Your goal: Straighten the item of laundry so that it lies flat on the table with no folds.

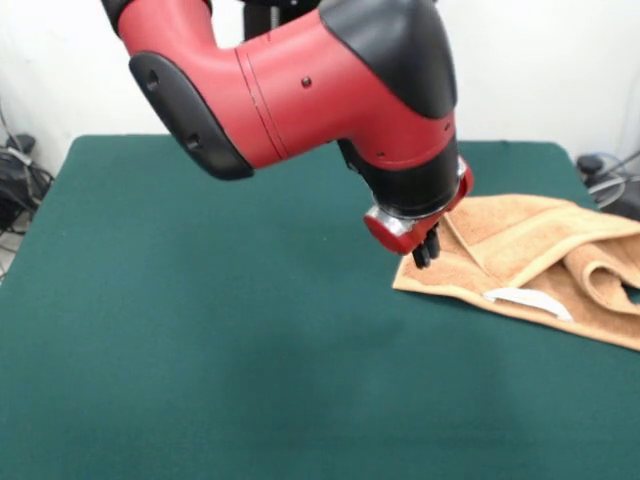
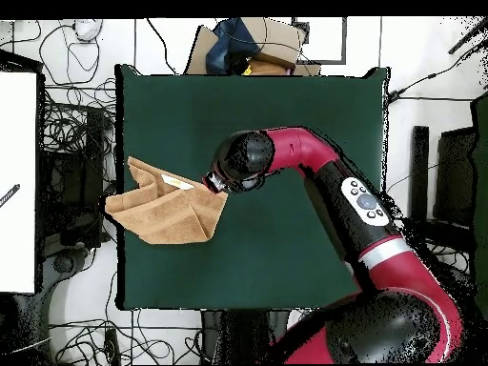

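Note:
The light orange-tan towel (image 1: 520, 250) lies crumpled at the table's right side in the front view, with folds across it and a white label (image 1: 527, 300) near its front edge. Its right part runs out of the picture. In the overhead view the towel (image 2: 167, 210) lies at the table's left edge and partly overhangs it. My gripper (image 1: 425, 252) is above the towel's left corner, still well clear of the table. In the overhead view the gripper (image 2: 215, 183) is at the towel's right corner.
The dark green table (image 1: 200, 330) stretches wide to the left of the towel in the front view. The red arm (image 2: 315, 162) crosses the table from the lower right in the overhead view. Cables and boxes (image 2: 253, 43) lie off the table.

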`<state>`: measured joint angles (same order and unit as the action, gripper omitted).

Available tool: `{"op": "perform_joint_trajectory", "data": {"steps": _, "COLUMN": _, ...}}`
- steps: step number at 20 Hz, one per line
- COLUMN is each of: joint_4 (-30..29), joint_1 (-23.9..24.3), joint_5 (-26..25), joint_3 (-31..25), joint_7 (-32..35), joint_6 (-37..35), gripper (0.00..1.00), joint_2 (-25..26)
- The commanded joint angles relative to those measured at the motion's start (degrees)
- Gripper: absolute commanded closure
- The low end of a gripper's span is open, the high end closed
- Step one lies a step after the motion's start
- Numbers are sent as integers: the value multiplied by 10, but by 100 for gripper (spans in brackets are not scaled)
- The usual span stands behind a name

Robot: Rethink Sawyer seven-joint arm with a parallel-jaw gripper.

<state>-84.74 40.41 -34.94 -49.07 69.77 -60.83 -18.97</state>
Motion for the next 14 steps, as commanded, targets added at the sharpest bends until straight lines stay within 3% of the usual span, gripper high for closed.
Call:
{"op": "perform_joint_trajectory", "data": {"steps": 1, "joint_4": 46, "joint_1": -18, "joint_5": -20, "joint_3": 9, "joint_7": -132, "joint_6": -14, "gripper": 100, "joint_2": 38}}
{"op": "perform_joint_trajectory", "data": {"steps": 14, "joint_4": 47, "joint_1": -11, "joint_5": -18, "joint_3": 1, "joint_7": -155, "joint_6": -29, "gripper": 100, "joint_2": 39}}
